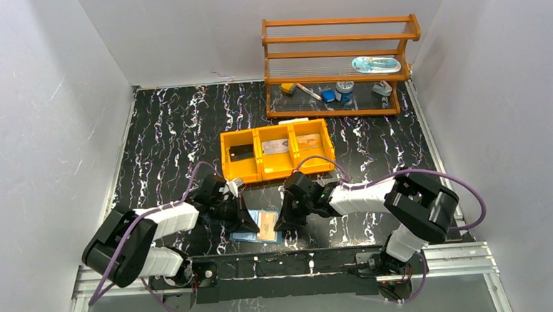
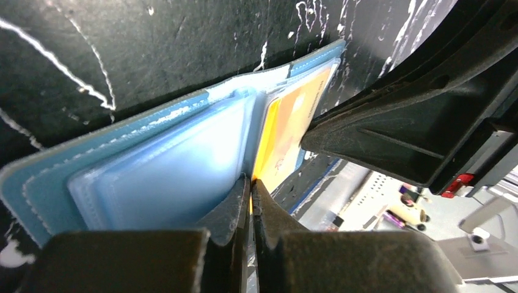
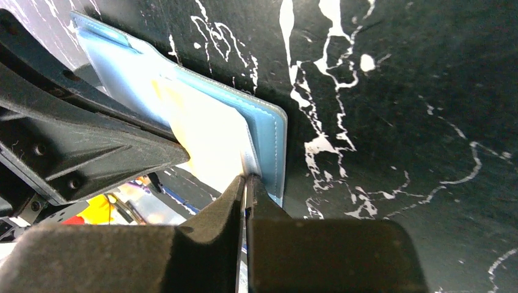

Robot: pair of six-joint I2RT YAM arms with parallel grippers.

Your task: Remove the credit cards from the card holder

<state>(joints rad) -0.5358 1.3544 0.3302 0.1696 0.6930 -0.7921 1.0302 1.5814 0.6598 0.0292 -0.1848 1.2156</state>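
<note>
The blue card holder (image 1: 248, 235) lies open on the black marbled table between my two grippers, near the front edge. An orange credit card (image 1: 266, 224) sits in its right leaf. In the left wrist view my left gripper (image 2: 251, 183) is shut on the near edge of the orange card (image 2: 293, 131), beside the pale blue slotted leaf (image 2: 159, 177). In the right wrist view my right gripper (image 3: 247, 178) is shut on the edge of the card holder's right leaf (image 3: 272, 137); the card (image 3: 207, 134) looks washed-out pale there.
The orange three-compartment tray (image 1: 278, 171) stands just behind the grippers, with a dark card (image 1: 241, 155) and silvery cards (image 1: 277, 146) in it. A wooden shelf (image 1: 340, 67) with small items stands at the back right. White walls enclose the table.
</note>
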